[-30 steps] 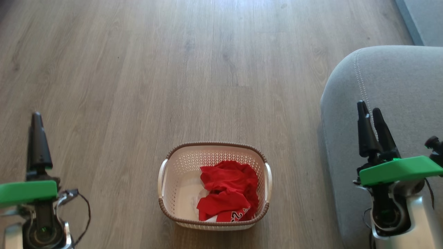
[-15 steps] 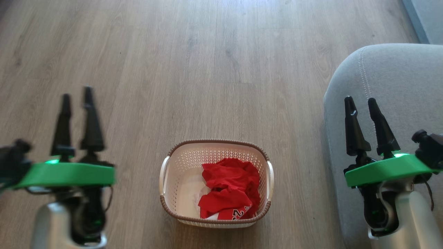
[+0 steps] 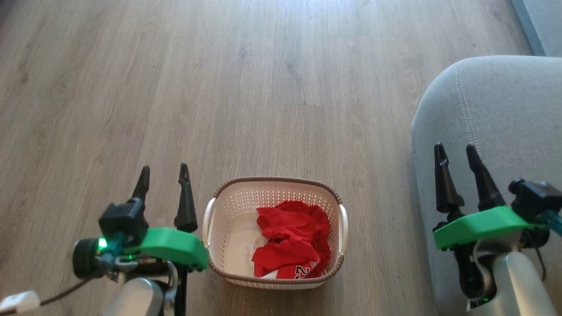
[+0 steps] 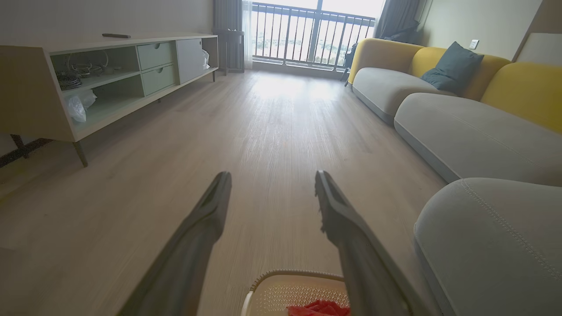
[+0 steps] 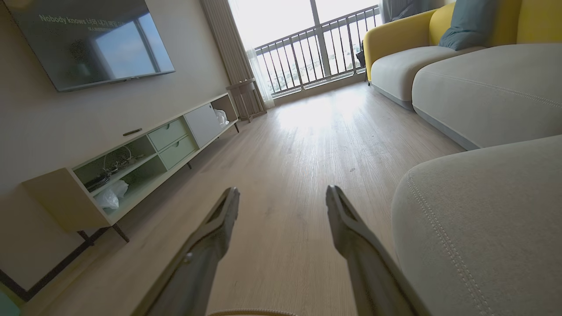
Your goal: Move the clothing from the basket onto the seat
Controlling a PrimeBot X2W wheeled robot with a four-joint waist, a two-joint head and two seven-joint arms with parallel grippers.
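Note:
Crumpled red clothing (image 3: 292, 245) with a number showing lies in the right half of the cream basket (image 3: 224, 219) on the wooden floor. In the left wrist view the basket (image 4: 285, 292) and a bit of red clothing (image 4: 318, 309) peek in at the bottom edge. My left gripper (image 3: 164, 173) hovers just left of the basket, open and empty. Over the edge of the grey seat (image 3: 509, 109) my right gripper (image 3: 454, 151) stands open with nothing in it. Both wrist views show spread fingers, with the left gripper (image 4: 272, 177) and the right gripper (image 5: 283, 193) pointing down the room.
Grey sofa cushions (image 4: 474, 136) with yellow backs line the right side of the room. A low TV cabinet (image 4: 88, 83) stands along the left wall, under a screen (image 5: 88, 39). Wooden floor (image 3: 263, 87) stretches ahead to a balcony door (image 4: 307, 35).
My left arm has swung in from the far left to beside the basket. The right gripper has turned so both fingers show apart and dropped slightly. The head view shifted a little.

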